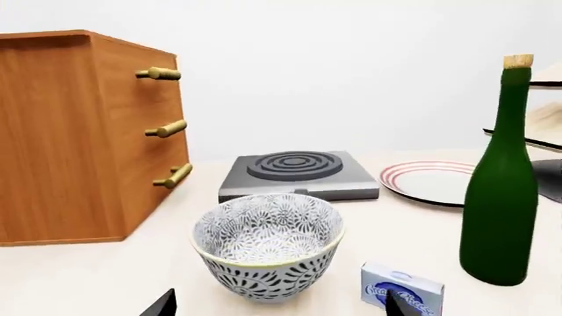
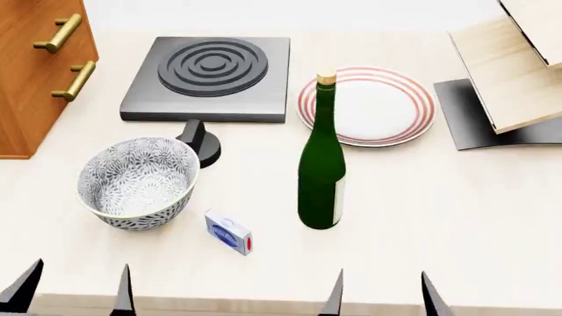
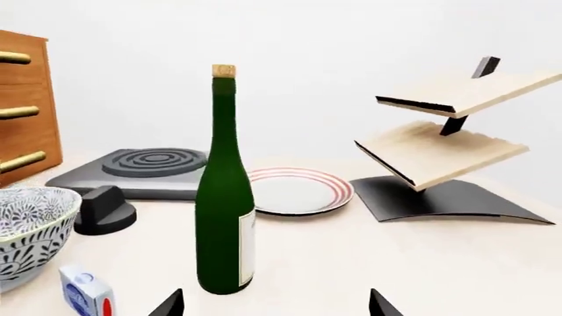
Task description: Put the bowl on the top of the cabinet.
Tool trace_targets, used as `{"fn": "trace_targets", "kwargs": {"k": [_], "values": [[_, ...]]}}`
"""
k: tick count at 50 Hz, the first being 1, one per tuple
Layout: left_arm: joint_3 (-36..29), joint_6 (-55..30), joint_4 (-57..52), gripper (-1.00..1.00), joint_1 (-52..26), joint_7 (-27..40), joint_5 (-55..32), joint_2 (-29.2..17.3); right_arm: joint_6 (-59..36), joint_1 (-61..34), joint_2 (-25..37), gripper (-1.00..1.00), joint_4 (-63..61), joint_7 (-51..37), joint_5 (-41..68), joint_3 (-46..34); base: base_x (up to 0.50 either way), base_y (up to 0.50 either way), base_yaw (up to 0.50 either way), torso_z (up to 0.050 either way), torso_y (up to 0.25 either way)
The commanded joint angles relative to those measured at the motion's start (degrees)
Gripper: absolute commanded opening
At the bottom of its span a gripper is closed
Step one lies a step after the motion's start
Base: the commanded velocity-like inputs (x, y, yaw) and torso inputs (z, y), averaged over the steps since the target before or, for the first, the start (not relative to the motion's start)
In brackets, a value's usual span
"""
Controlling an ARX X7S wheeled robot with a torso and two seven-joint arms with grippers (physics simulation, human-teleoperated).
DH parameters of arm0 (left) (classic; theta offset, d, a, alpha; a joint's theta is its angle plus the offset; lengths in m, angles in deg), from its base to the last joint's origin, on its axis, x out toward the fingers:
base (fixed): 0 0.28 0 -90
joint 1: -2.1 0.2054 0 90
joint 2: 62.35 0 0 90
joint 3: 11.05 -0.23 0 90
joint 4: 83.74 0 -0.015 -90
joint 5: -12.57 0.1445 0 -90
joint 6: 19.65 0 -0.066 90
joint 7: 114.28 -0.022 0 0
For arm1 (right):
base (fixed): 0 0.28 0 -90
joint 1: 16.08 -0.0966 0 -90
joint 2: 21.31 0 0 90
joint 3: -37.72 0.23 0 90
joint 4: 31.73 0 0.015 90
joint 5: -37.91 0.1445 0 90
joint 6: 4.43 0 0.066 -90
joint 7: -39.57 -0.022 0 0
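Nearest the robot, both grippers sit at the worktop's point(image 2: 457, 217) front edge with nothing between their tips: the left gripper point(image 2: 75, 289) stands wide apart and empty, and the right gripper point(image 2: 382, 293) is likewise spread and empty. The bowl point(image 2: 138, 181) stands upright on the worktop straight ahead of the left gripper and close to it, so the left arm is plainly the nearer one; the right gripper faces the green bottle point(image 2: 322, 178) instead, which stands to the bowl's right. A small blue-and-white box point(image 2: 228, 232) lies just beside the bowl on its front right, and a black knob point(image 2: 200, 141) sits just behind the bowl. Being round, the bowl has no long axis, so a rim grasp from the near side looks workable. Farther back from the bowl lie the dark hotplate point(image 2: 210, 78) and the red-striped plate point(image 2: 369, 105). The cabinet point(image 2: 35, 72) rises behind and to the left of the bowl, its top out of the head view, so the lift will have to go up and leftward.
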Motion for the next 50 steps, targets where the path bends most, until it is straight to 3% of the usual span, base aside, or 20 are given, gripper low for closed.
{"fn": "trace_targets", "kwargs": {"k": [1, 7, 26, 50], "values": [[-1.2, -9.7, -13.5, 1.00, -1.8, 1.4, 0.2, -1.5, -10.7, -1.5, 2.2, 1.00, -16.0, -2.2, -1.5, -1.6, 0.00, 0.00, 0.00, 0.000, 0.000], [-1.6, -13.4, -18.1, 1.00, -2.9, 2.1, 0.6, -2.2, -14.2, -3.2, 2.9, 1.00, -19.4, -2.5, -1.5, -1.7, 0.00, 0.00, 0.00, 0.000, 0.000], [-1.8, -13.8, -19.1, 1.00, -3.2, 3.6, -0.9, -3.2, -14.5, -3.5, 3.6, 1.00, -18.5, -3.1, 1.9, -1.4, 0.00, 0.00, 0.00, 0.000, 0.000], [-1.8, -13.0, -18.9, 1.00, -2.7, 4.8, -2.5, -4.5, -14.2, -3.8, 4.6, 1.00, -18.7, -4.6, 2.7, -3.1, 0.00, 0.33, 0.00, 0.000, 0.000]]}}
